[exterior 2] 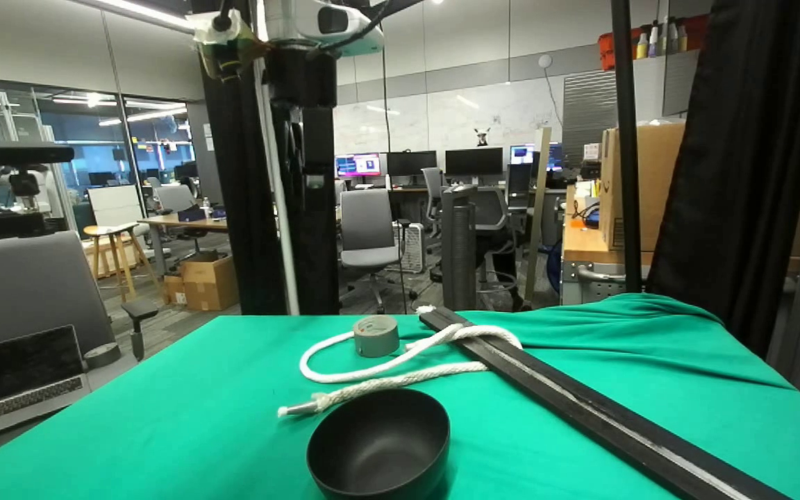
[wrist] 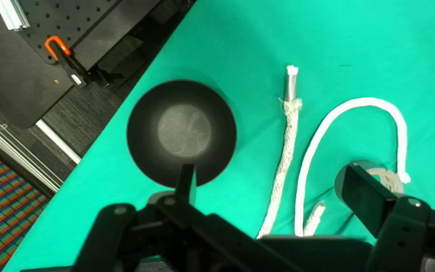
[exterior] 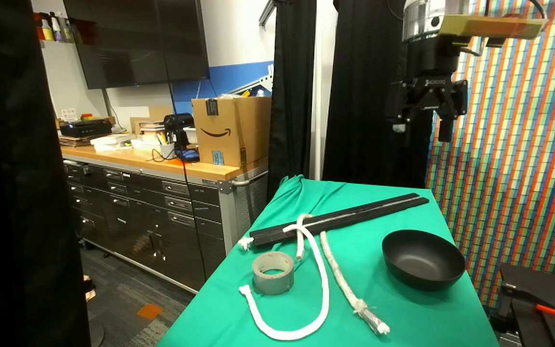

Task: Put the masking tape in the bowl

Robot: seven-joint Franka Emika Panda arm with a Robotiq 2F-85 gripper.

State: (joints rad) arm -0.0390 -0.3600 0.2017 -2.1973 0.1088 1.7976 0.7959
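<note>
The masking tape (exterior: pixel 273 284), a grey-beige ring, lies flat on the green cloth in both exterior views (exterior 2: pixel 376 339), beside the white rope. The black bowl (exterior: pixel 422 262) stands upright on the cloth, apart from the tape; it also shows in an exterior view (exterior 2: pixel 379 451). Nothing lies in it. My gripper (exterior: pixel 425 132) is open and holds nothing, high above the table. In the wrist view the fingers (wrist: pixel 270 170) are spread wide. One fingertip overlaps the near edge of the bowl (wrist: pixel 183 130). The other finger partly hides the tape (wrist: pixel 393 180).
A white rope (exterior: pixel 323 289) curves around the tape. A thicker rope (exterior: pixel 340 279) lies between tape and bowl. A long black rod (exterior: pixel 354 217) lies across the far part of the cloth. A side table with an orange-tipped clamp (wrist: pixel 59 47) stands beyond the cloth's edge near the bowl.
</note>
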